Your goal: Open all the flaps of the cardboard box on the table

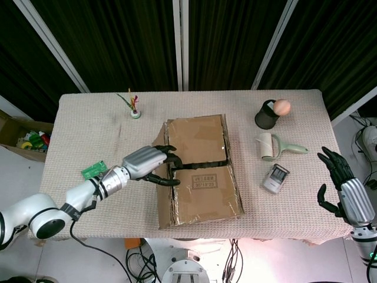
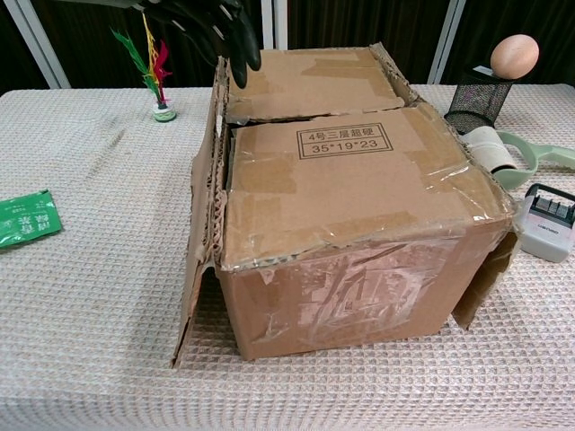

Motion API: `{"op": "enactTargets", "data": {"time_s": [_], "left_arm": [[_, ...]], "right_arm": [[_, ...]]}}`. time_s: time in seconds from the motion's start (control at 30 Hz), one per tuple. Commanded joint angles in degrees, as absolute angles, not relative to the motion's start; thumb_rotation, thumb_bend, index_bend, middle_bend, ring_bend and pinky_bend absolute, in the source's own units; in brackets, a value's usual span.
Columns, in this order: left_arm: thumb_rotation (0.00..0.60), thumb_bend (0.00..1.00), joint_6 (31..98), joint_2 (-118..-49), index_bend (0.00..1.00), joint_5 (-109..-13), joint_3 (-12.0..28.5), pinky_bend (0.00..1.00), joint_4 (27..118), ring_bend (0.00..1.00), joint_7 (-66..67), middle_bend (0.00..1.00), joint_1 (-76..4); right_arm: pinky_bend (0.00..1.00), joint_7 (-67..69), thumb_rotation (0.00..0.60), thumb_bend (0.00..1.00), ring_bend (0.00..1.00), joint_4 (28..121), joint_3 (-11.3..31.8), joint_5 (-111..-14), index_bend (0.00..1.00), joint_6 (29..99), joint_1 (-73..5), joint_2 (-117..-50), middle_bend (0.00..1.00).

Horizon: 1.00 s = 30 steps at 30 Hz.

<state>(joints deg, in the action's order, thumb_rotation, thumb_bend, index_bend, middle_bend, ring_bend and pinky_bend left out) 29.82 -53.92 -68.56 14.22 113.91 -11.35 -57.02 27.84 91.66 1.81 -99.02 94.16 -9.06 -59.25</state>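
Note:
The cardboard box (image 1: 200,171) stands mid-table. Its two short top flaps, the far flap (image 1: 197,140) and the near flap (image 1: 206,191), lie flat with a dark gap between them. The long left flap (image 2: 199,224) hangs down the box's left side. The long right flap (image 2: 485,274) hangs down the right side. My left hand (image 1: 152,165) hovers over the box's left top edge, fingers apart and reaching toward the gap, holding nothing. In the chest view its dark fingers (image 2: 220,31) show above the far left corner. My right hand (image 1: 341,188) is spread over the table's right edge.
A green packet (image 1: 93,170) lies left of the box. A feather shuttlecock (image 1: 135,106) stands at the back left. To the right are a black mesh cup (image 1: 268,117) with an egg (image 1: 283,107) on it, a tape roller (image 1: 271,145) and a small grey device (image 1: 275,178).

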Motion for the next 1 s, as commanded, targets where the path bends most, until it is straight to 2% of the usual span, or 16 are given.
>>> {"op": "enactTargets", "data": {"time_s": [0.03, 0.3, 0.67, 1.0], "left_arm": [[0.0, 0.0, 30.5, -58.1, 0.27, -65.4, 12.9, 0.17, 111.0, 0.08, -5.7, 0.27, -60.1], [0.0, 0.0, 32.1, -61.9, 0.25, -56.5, 10.8, 0.17, 109.5, 0.08, -0.4, 0.26, -63.3], [0.0, 0.0, 30.2, -64.6, 0.24, -51.7, 8.3, 0.17, 107.6, 0.08, 1.9, 0.28, -66.5], [0.0, 0.0, 26.5, -62.7, 0.26, -50.8, 10.4, 0.17, 109.7, 0.08, -3.7, 0.4, -66.6]], "right_arm": [[0.0, 28.3, 0.569, 0.78, 0.0, 91.3, 1.9, -98.8, 0.0, 94.5, -8.8, -59.1, 0.02], [0.0, 30.6, 0.571, 0.78, 0.0, 88.9, 2.0, -97.9, 0.0, 94.6, -8.5, -59.6, 0.02], [0.0, 32.1, 0.571, 0.78, 0.0, 87.0, 2.2, -97.4, 0.0, 94.9, -8.2, -60.2, 0.02], [0.0, 32.9, 0.572, 0.78, 0.0, 85.9, 2.3, -97.0, 0.0, 94.5, -8.3, -60.8, 0.02]]}}
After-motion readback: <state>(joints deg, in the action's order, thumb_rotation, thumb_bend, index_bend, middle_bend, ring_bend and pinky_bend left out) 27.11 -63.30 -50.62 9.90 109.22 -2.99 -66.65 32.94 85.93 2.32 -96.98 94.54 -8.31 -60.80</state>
